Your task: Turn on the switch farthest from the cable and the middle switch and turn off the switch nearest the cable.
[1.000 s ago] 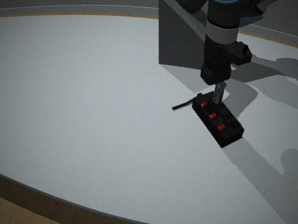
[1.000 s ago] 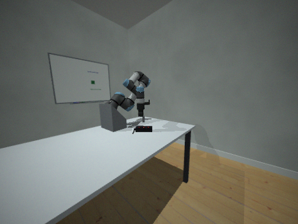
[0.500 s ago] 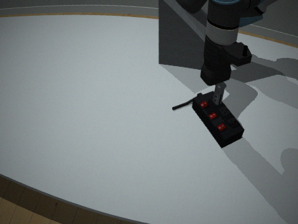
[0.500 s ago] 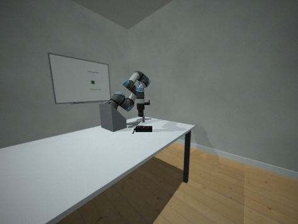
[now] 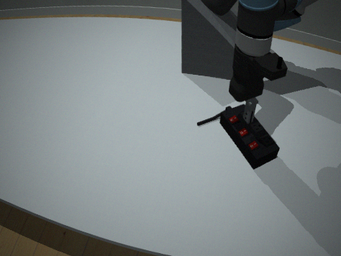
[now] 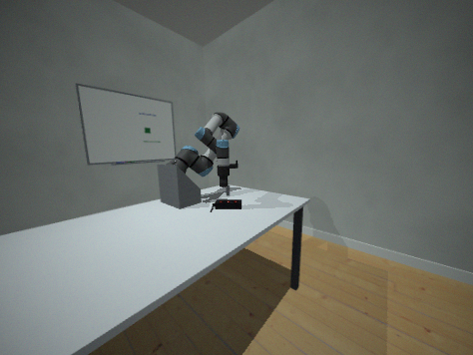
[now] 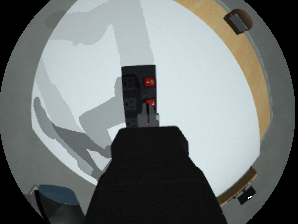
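Observation:
A black power strip (image 5: 249, 139) lies flat on the white table, right way up, with its cable (image 5: 209, 119) leading off to the left. Three red switches sit in a row on it: the one nearest the cable (image 5: 233, 119), the middle one (image 5: 243, 131) and the farthest one (image 5: 253, 145). My gripper (image 5: 249, 116) is shut and empty, fingers pointing down just above the strip, over the middle switch. In the wrist view the strip (image 7: 140, 95) shows two red switches beyond my dark fingers; the third is hidden. The strip also shows in the far view (image 6: 228, 203).
The grey robot pedestal (image 5: 206, 43) stands just behind the strip. The table's front edge (image 5: 72, 230) is far from the strip. A whiteboard (image 6: 127, 126) hangs on the back wall.

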### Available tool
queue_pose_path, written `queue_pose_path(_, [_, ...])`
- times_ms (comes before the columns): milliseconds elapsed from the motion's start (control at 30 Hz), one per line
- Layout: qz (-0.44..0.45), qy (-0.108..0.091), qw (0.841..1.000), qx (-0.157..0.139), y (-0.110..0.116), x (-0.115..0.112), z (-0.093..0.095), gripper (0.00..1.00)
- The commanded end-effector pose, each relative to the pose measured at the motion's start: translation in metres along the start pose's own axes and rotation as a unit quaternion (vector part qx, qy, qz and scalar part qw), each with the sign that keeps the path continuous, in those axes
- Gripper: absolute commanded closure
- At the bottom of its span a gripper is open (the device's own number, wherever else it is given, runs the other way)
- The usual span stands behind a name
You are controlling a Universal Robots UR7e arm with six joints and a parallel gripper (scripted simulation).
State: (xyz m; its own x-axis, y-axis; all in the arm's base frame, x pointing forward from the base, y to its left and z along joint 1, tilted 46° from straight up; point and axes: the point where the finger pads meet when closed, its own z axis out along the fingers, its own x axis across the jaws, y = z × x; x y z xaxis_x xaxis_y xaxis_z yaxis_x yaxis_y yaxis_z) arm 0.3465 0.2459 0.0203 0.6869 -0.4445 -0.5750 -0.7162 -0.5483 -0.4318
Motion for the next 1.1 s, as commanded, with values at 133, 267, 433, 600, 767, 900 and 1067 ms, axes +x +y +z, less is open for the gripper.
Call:
queue_pose_path(133, [0.000,0.000,1.000,0.000,-0.001,0.000,0.012,1.00])
queue_pose_path(267, [0.000,0.000,1.000,0.000,-0.001,0.000,0.016,1.00])
queue_pose_path(433, [0.000,0.000,1.000,0.000,-0.001,0.000,0.022,1.00])
queue_pose_path(600, [0.000,0.000,1.000,0.000,-0.001,0.000,0.027,1.00])
queue_pose_path(767, [0.000,0.000,1.000,0.000,-0.001,0.000,0.029,1.00])
queue_pose_path(900, [0.000,0.000,1.000,0.000,-0.001,0.000,0.030,1.00])
queue_pose_path(1067, [0.000,0.000,1.000,0.000,-0.001,0.000,0.031,1.00])
